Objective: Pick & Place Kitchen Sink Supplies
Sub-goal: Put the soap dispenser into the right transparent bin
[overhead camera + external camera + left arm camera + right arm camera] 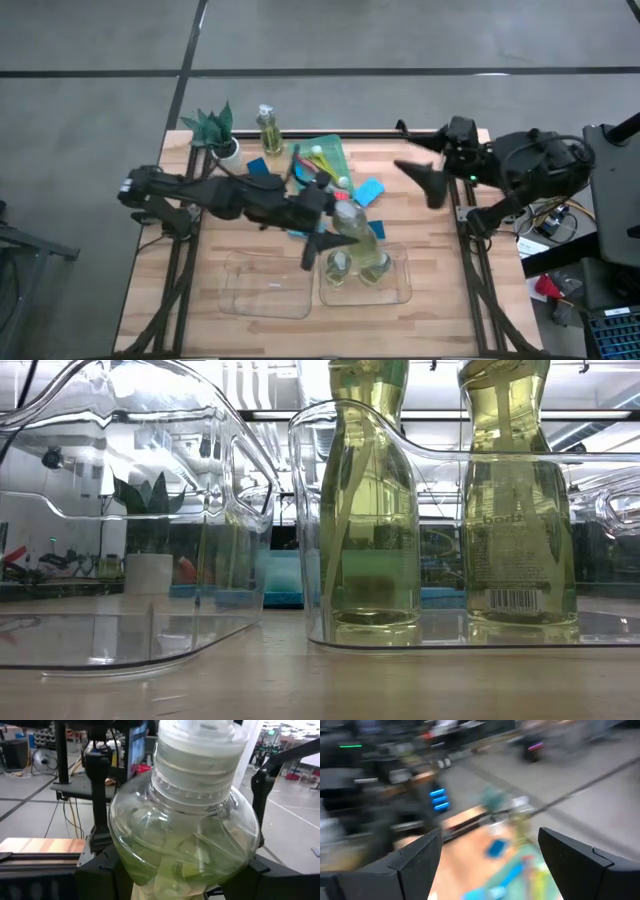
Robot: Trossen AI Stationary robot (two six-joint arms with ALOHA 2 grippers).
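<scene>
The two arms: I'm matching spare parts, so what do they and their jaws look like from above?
Both arms are matte black with jointed, tube-like links. The left arm is long and slim, with a pale patch at its base. The right arm has looped black cables and a small green light. The right gripper ends in tapered, pointed black jaws.

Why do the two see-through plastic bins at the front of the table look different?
The right bin holds two bottles of yellow-green liquid standing upright; the left bin holds nothing I can see. The left end effector carries a third bottle above the right bin; nothing hangs over the left bin. Both are clear plastic, side by side on the wooden table.
</scene>
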